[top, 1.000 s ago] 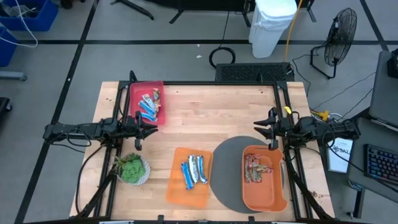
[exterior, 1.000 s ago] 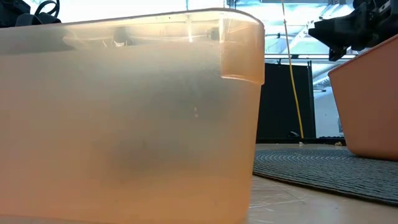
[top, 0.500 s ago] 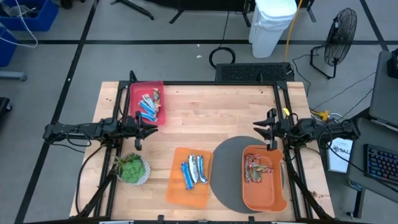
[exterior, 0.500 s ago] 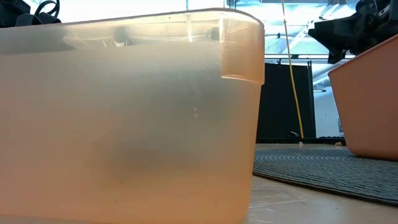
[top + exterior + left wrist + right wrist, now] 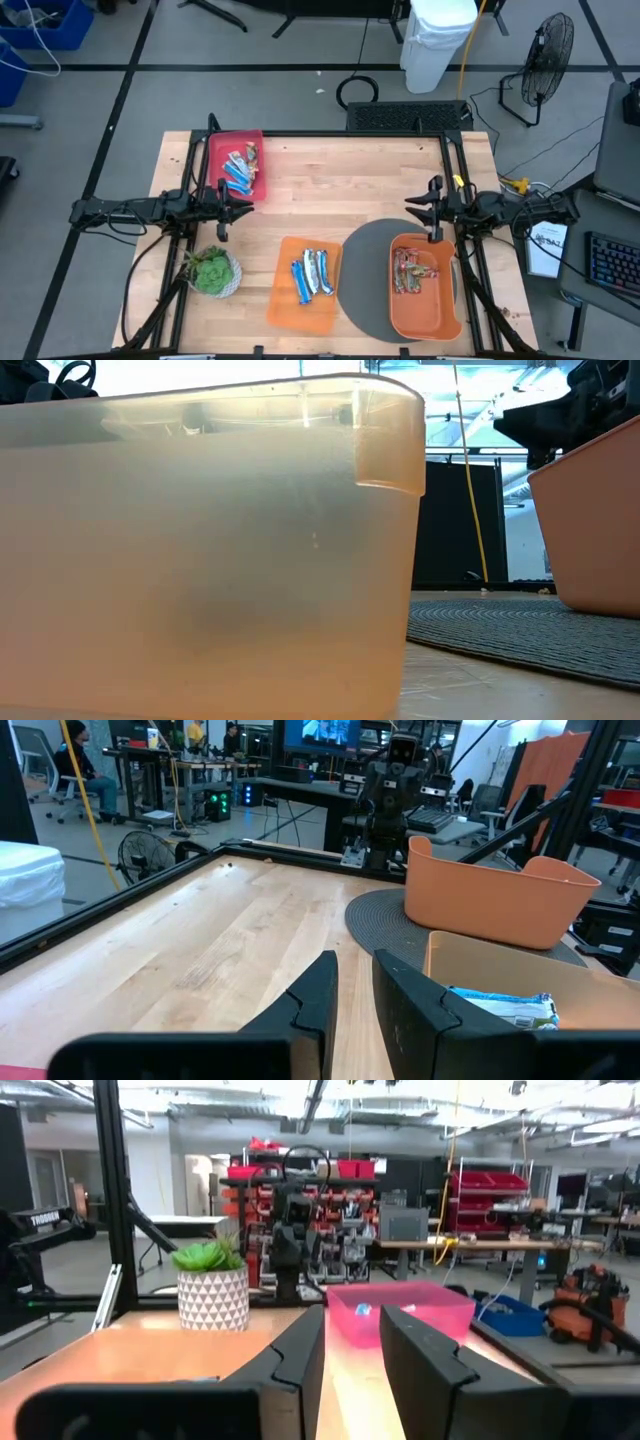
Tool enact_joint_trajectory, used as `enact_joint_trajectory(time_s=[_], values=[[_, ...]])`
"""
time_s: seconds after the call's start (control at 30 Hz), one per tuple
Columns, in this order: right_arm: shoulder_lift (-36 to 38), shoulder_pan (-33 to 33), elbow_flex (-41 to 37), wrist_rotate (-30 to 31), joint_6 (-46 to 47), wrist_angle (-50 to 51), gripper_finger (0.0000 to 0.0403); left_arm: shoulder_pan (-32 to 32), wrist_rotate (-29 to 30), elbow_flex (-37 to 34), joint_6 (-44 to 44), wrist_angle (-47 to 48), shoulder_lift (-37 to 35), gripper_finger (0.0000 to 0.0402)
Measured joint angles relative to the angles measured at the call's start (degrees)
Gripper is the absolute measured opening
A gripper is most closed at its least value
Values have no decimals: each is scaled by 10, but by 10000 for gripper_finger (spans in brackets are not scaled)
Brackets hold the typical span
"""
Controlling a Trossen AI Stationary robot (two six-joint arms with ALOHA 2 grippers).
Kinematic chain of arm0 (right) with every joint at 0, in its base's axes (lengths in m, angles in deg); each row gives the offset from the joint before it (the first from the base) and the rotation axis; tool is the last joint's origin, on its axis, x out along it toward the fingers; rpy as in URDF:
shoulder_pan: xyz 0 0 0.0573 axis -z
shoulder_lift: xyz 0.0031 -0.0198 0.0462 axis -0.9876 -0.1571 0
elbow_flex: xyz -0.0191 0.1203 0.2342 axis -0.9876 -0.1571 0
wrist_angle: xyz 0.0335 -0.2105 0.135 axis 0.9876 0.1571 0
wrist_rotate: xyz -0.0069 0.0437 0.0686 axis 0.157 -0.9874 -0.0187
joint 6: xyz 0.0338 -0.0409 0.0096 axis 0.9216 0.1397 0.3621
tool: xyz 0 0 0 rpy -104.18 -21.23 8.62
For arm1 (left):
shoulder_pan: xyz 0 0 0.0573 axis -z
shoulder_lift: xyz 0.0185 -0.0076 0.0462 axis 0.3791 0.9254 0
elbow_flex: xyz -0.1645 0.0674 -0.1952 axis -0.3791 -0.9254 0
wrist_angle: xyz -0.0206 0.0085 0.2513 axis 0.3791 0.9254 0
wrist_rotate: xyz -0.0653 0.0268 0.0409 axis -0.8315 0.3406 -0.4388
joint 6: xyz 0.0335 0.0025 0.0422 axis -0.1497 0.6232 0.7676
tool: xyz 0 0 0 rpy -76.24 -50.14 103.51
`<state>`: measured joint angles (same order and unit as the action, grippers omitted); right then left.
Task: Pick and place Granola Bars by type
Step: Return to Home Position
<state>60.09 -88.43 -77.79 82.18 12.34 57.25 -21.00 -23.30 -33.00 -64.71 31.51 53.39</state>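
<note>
Our left gripper [image 5: 354,958] hangs parted and empty at nine o'clock, by the red plastic bin [image 5: 214,150] of foil-wrapped granola bars [image 5: 238,172]. More lie in the flat orange bin [image 5: 290,310] at six and the deep orange tub [image 5: 425,315] at four; our right gripper [image 5: 353,1312], likewise parted, at three.

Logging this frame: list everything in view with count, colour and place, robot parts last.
Table: one, pale wood, under everything.
Red bin: one, table's upper left in the high view.
Mixed granola bars: several, blue and paler, in the red bin.
Left orange bin: one, lower centre.
Blue and silvery granola bars: a few, in the left orange bin.
Right orange bin: one, on the mat.
Reddish-brown granola bars: several, in the right orange bin.
Mat: one, dark grey, round.
Plant: one, green, white bowl, lower left.
Fan: one, black, on the floor.
Left gripper: open, empty, beside the red bin.
Right gripper: open, empty, by the right orange bin.
</note>
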Motion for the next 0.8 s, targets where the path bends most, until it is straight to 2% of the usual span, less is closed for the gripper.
enact_joint_trajectory(time_s=[0.4,0.63,0.8], values=[[0,0,-1,-2,23,86,91,0,0,0,0,0,0,72],[0,0,-1,-62,28,98,91,0,0,0,0,0,0,72],[0,0,-1,-61,28,99,91,0,0,0,0,0,0,72]])
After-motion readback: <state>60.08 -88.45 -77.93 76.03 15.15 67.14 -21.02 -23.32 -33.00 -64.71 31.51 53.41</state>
